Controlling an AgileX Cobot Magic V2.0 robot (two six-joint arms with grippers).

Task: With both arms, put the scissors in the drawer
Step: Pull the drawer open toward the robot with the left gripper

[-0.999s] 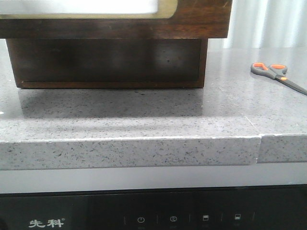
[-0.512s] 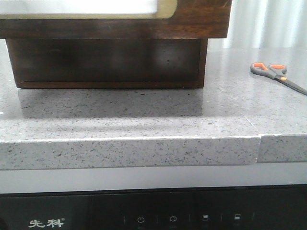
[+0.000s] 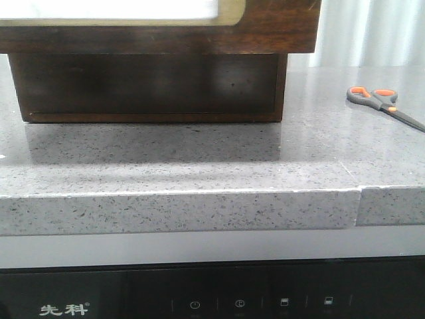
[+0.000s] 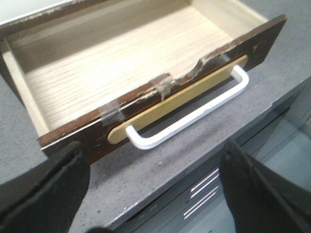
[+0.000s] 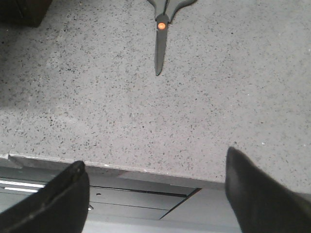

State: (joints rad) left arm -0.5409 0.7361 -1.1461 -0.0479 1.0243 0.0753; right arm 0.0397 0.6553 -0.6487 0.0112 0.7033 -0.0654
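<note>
drawer (image 4: pixel 146 73) pulled open, light wood-grain floor bare, nothing inside; top edge of front chipped and ragged, white handle (image 4: pixel 194 114) on tan plate faces left gripper (image 4: pixel 158 194)
left gripper jaws wide, holding nothing, above countertop edge just in front of handle
scissors (image 3: pixel 385 105) flat on grey speckled countertop (image 3: pixel 199 159), far right, well apart from drawer, blades closed
right gripper (image 5: pixel 155 194) jaws wide, empty, over counter front edge; bare stone between it and scissors tip
</note>
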